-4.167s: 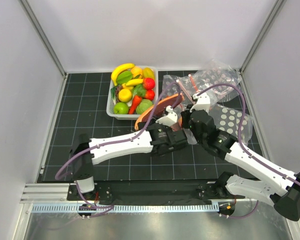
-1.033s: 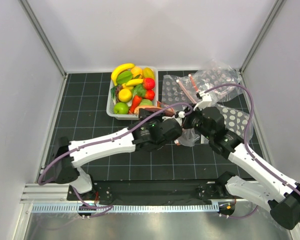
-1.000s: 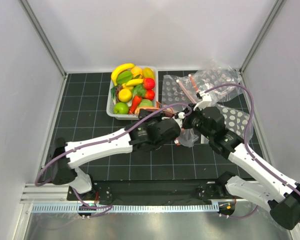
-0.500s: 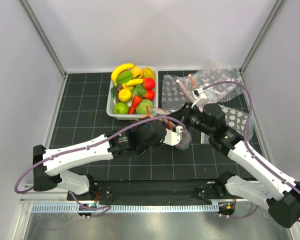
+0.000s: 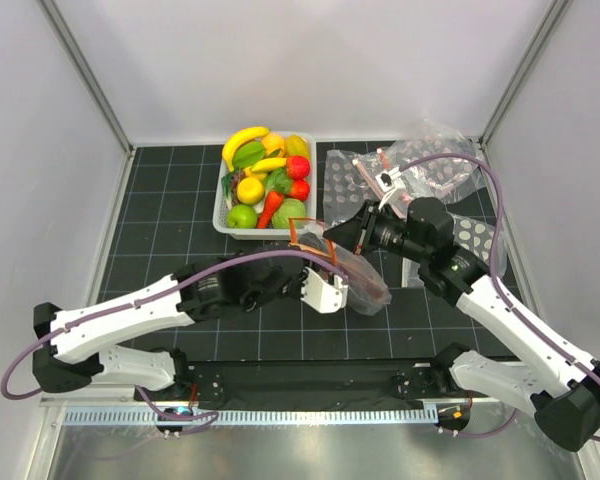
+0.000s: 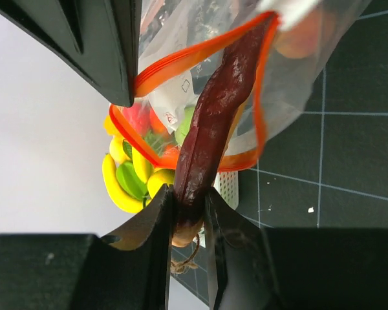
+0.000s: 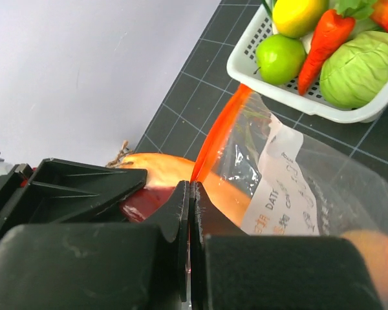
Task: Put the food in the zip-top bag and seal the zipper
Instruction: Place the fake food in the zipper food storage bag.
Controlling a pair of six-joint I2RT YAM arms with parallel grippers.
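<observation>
My left gripper (image 5: 338, 287) is shut on the stem end of the brown-purple oblong (image 6: 213, 110), whose far end pokes through the open mouth of the zip-top bag (image 5: 362, 277). In the left wrist view my left gripper (image 6: 189, 201) shows with the orange-red zipper (image 6: 181, 59) looped round the oblong. My right gripper (image 5: 330, 231) is shut on the zipper and holds the bag's mouth up. In the right wrist view my right gripper (image 7: 189, 194) pinches the zipper (image 7: 223, 132), with the oblong (image 7: 158, 174) just behind it. An orange-red piece (image 6: 304, 39) lies inside the bag.
A white basket (image 5: 226, 222) at the back centre holds bananas (image 5: 242, 137), a strawberry (image 5: 298, 166), green pieces and a carrot. It also shows in the right wrist view (image 7: 291, 100). Other dotted clear bags (image 5: 430, 158) lie at the back right. Grey walls stand on both sides.
My left arm has risen and turned, bringing the oblong to the bag's mouth and pushing it in. My right gripper has turned left, still holding the strip, and the mouth has opened.
</observation>
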